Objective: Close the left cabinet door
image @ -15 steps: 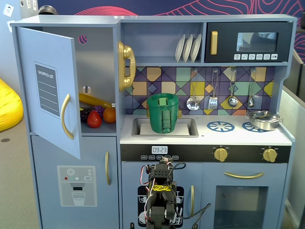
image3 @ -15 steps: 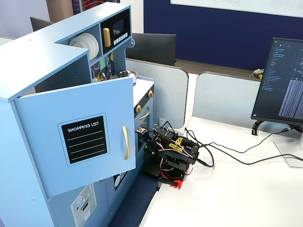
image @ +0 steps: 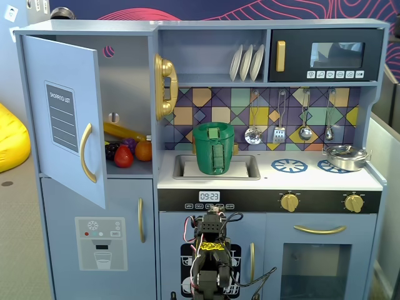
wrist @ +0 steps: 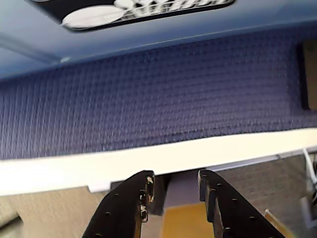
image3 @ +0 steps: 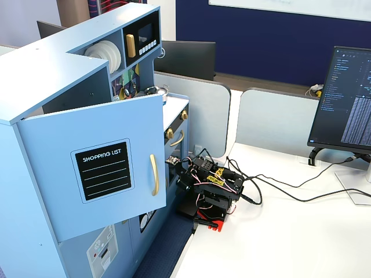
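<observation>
The left cabinet door (image: pixel 65 119) is light blue with a black "SHOPPING LIST" panel and a curved gold handle (image: pixel 87 153). It stands swung open, well out from the cabinet; it also shows in a fixed view (image3: pixel 98 174). My arm (image: pixel 211 250) sits folded low in front of the kitchen's middle, far below and to the right of the door, and touches nothing. In the wrist view my gripper (wrist: pixel 174 181) is open and empty, with a clear gap between its black fingers (wrist: pixel 136 198). It points down over the white table edge (wrist: pixel 99 166) and blue carpet.
Toy fruit (image: pixel 125 150) lies inside the open cabinet. A blue door with an ice-dispenser graphic (image: pixel 100 240) is below it. A green cup (image: pixel 214 149) stands in the sink and a black microwave (image: pixel 325 55) is at top right. A monitor (image3: pixel 348 98) and cables (image3: pixel 284 191) are on the white table (image3: pixel 278 243).
</observation>
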Available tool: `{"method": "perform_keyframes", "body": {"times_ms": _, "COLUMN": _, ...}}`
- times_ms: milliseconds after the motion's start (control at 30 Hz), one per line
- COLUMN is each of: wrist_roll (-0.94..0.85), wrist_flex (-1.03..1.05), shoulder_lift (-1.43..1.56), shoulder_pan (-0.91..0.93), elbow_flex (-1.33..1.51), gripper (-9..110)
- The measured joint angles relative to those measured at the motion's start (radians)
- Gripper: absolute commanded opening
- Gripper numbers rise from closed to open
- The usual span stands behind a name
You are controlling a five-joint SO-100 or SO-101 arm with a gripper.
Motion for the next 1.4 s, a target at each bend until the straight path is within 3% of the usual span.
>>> {"method": "perform_keyframes", "body": {"times_ms": 200, "wrist_roll": 0.052, "wrist_flex": 0.014, "shoulder_lift": -0.048, "shoulder_pan": -0.397, "elbow_flex": -0.106, "gripper": 0}}
{"method": "perform_keyframes", "body": {"times_ms": 333, "wrist_roll": 0.038, "wrist_flex": -0.114, "shoulder_lift": -0.135, "shoulder_pan": -0.730, "elbow_flex": -0.239, "gripper": 0}}
{"method": "perform_keyframes", "body": {"times_ms": 767, "wrist_roll": -0.149, "wrist_flex": -0.893, "shoulder_lift": -0.446, "shoulder_pan": -1.612, "elbow_flex": -0.440, "gripper": 0}}
{"method": "perform_keyframes", "body": {"times_ms": 1000, "wrist_roll": -0.213, "wrist_flex": -1.186, "shoulder_lift": -0.782, "shoulder_pan": -1.759, "elbow_flex": -0.676, "gripper": 0}}
{"method": "perform_keyframes", "body": {"times_ms": 1233, "wrist_roll": -0.235, "wrist_flex": -1.195, "shoulder_lift": -1.118, "shoulder_pan": -1.723, "elbow_flex": -1.042, "gripper": 0}}
{"method": "perform_keyframes", "body": {"times_ms": 1400, "wrist_roll": -0.252, "wrist_flex": -1.160, "shoulder_lift": -1.193, "shoulder_pan": -1.658, "elbow_flex": -1.158, "gripper": 0}}
